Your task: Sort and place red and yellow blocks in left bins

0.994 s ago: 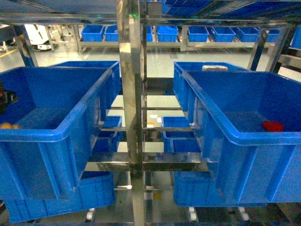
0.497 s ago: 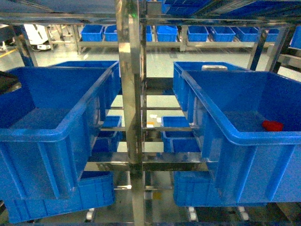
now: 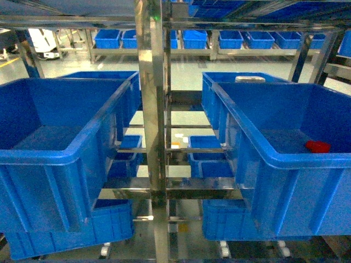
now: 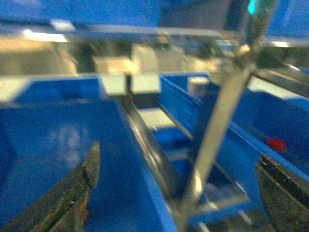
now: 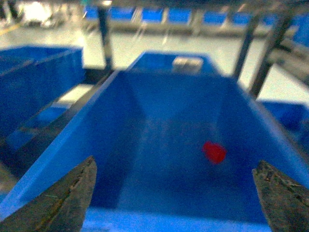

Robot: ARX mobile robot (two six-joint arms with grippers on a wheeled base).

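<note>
1. Since the earlier head pictures, the dark shape that showed at the left edge over the large deep royal-blue plastic crate on the left (image 3: 60,156) has gone from that view, and so has the small orange spot beside it; neither of our arms shows in the head view.
2. We see the small red plastic brick (image 3: 318,146) lying on the floor of the large royal-blue plastic crate on the right (image 3: 285,159), toward its right wall, in the same place as a second ago.
3. Our right gripper (image 5: 174,198) hangs above the near rim of that right crate, its two dark fingers at the lower corners of the wrist view, set wide apart with nothing between them.
4. From the right wrist the red brick (image 5: 214,152) lies ahead of the gripper, well apart from both fingers.
5. Our left gripper (image 4: 178,193) also has its jaws spread wide and bare; the picture is blurred.
6. Between its fingers stands the shiny steel upright post of the rack (image 4: 217,130), with the left crate (image 4: 63,154) below on the left.
7. We can find only a sliver of the longer orange-yellow brick, beside the left finger in the left wrist view.
8. Smaller blue plastic bins (image 3: 205,159) sit on the lower shelf behind the post.
</note>
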